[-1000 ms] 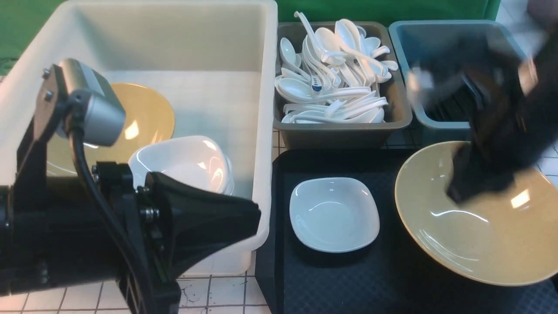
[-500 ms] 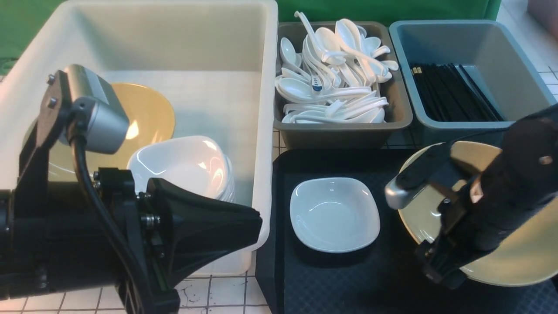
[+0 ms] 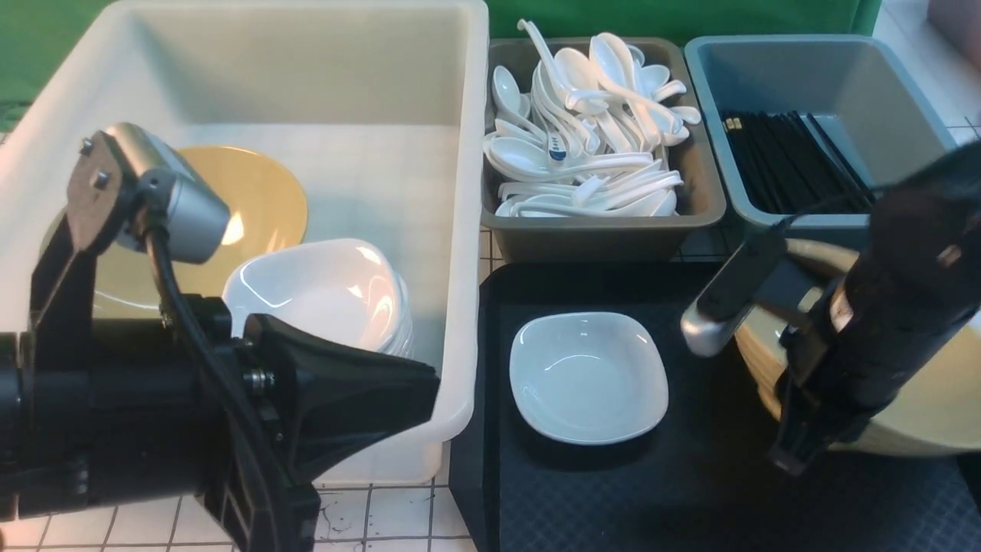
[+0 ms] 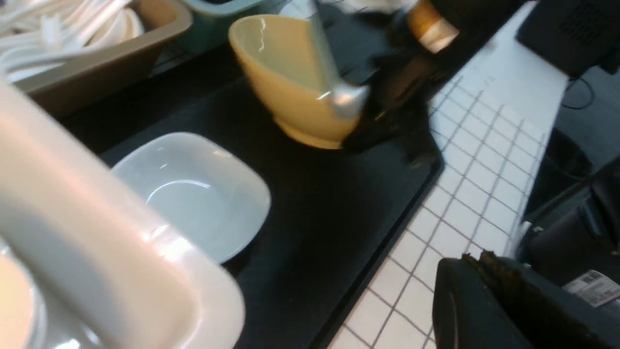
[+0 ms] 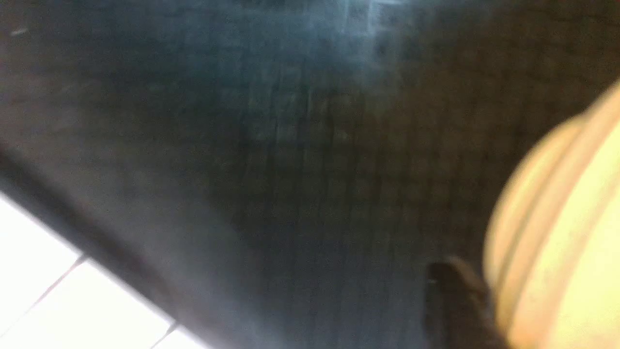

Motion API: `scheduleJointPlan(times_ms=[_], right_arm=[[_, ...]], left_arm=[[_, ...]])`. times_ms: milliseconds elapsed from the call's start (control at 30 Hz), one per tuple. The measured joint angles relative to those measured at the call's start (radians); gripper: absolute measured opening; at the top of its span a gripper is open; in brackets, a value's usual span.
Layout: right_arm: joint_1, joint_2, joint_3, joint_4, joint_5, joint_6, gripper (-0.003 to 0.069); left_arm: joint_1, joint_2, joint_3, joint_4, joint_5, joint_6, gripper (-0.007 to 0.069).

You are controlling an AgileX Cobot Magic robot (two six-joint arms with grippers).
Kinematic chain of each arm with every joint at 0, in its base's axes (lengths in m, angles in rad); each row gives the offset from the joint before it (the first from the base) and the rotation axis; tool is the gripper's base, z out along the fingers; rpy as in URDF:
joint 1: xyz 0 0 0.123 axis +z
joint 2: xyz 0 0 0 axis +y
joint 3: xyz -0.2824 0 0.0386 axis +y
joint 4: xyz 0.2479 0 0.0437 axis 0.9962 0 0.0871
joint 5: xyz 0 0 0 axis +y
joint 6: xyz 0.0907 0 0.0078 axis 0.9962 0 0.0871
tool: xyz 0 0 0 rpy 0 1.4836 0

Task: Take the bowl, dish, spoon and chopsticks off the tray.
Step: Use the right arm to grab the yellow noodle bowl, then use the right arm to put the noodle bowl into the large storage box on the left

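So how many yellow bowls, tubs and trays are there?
Yellow bowls: 2, the bowl in the white tub and the tilted bowl over the tray
Tubs: 3, the white tub, the grey tub and the blue tub
Trays: 1
Total: 6

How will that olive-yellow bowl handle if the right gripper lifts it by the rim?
Likely slippery: the bowl is glossy, with sharp highlights, and the right gripper pinches just one edge. It will probably hang lopsided, since it is wide and sits tilted on the tray. It looks rigid, perhaps breakable if dropped.
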Motion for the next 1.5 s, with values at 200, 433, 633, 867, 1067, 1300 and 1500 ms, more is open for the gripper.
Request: scheduleJointPlan(times_ms=[200,433,633,867,1067,1300,1500], right_arm=[[0.162,-0.09,-0.314,0.07,0.209,0.001,0.005],[0.292,0.078,-0.789,0.071,0.168,-0.184,0.005],[0.38,0.417,-1.242,0.161,0.11,-0.454,0.005],[0.399,0.817,-1.633,0.173,0.028,-0.555,0.005],[0.398,0.996,-1.706,0.171,-0.075,-0.624,0.005],[0.398,1.075,-1.708,0.171,-0.165,-0.647,0.005],[0.399,1.091,-1.708,0.171,-0.212,-0.649,0.0055]], left_arm=[[0.0,-0.042,-0.081,0.307,-0.014,-0.309,-0.0001],[0.0,-0.199,-0.158,0.751,0.023,-0.834,-0.0001],[0.0,-0.404,-0.16,1.109,0.166,-1.26,-0.0001],[0.0,-0.563,-0.161,1.224,0.293,-1.375,-0.0001],[0.0,-0.597,-0.161,1.245,0.345,-1.365,-0.0001],[0.0,-0.597,-0.161,1.245,0.345,-1.348,0.0],[0.0,-0.597,-0.161,1.236,0.345,-1.347,0.0]])
